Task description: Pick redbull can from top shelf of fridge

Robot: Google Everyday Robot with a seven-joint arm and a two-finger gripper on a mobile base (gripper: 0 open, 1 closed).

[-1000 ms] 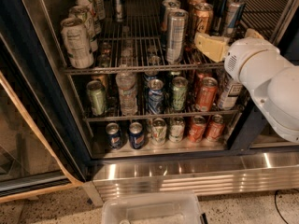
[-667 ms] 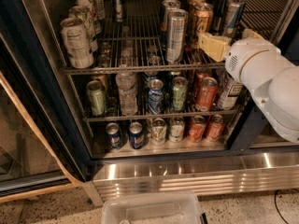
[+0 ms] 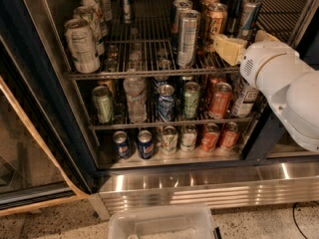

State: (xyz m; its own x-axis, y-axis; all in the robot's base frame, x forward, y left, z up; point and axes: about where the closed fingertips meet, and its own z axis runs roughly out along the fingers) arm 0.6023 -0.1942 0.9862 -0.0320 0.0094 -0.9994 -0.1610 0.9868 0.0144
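Note:
The redbull can [image 3: 247, 15], slim and blue-and-silver, stands at the right of the top shelf [image 3: 144, 74] of the fridge [image 3: 35, 91]. A gold-brown can [image 3: 216, 20] is on its left and a wider silver tall can [image 3: 188, 37] further left. My gripper [image 3: 246, 41] is at the shelf's right front, just in front of and below the redbull can. It is open, with one cream finger [image 3: 228, 49] left of the can and the other [image 3: 266, 36] to its right. My white arm [image 3: 286, 83] hides the shelf's right end.
White cans [image 3: 82, 44] line the top shelf's left side. Two lower racks hold several cans and a water bottle [image 3: 135, 96]. A ribbed steel base panel [image 3: 209, 185] runs below. A clear plastic bin [image 3: 162, 223] sits on the floor in front.
My gripper has closed slightly, staying in the same place. The cans have not moved.

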